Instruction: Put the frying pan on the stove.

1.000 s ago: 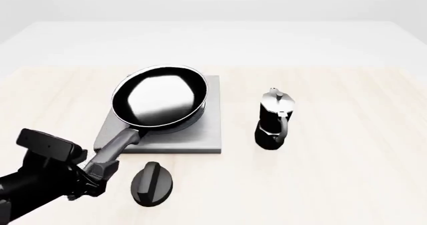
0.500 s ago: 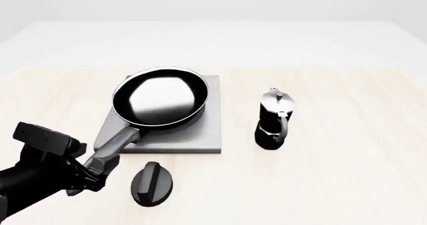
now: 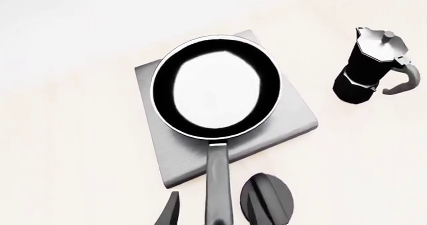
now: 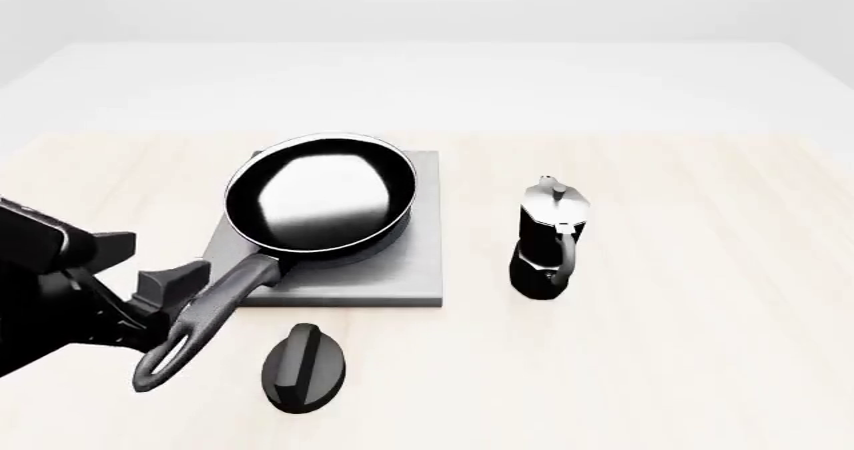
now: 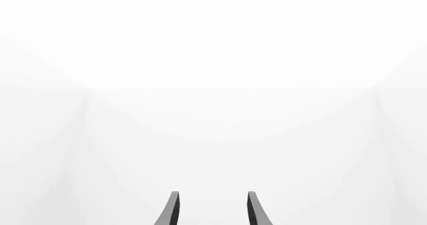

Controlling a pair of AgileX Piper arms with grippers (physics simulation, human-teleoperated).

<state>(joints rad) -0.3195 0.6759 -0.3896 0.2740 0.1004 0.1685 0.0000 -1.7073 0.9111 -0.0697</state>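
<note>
The frying pan [image 4: 320, 198] rests on the stove [image 4: 400, 270], its glossy black bowl over the plate and its long handle [image 4: 214, 305] running off the near-left edge to a loop hole. My left gripper [image 4: 163, 310] is open just left of the handle's end, holding nothing. In the left wrist view the frying pan [image 3: 213, 92] sits on the stove [image 3: 293, 127], and the handle [image 3: 217, 185] runs back between the spread fingers [image 3: 170, 212]. My right gripper [image 5: 212, 210] is open on blank white and is out of the front view.
A black-and-silver moka pot [image 4: 550, 240] stands right of the stove, also in the left wrist view as the moka pot [image 3: 373, 67]. A black oval knob [image 4: 304, 368] lies on the table in front of the stove, close to the handle's loop.
My left gripper has opened, let go of the pan handle and drawn back to the left. The handle's loop end now shows. The pan has stayed on the stove.
</note>
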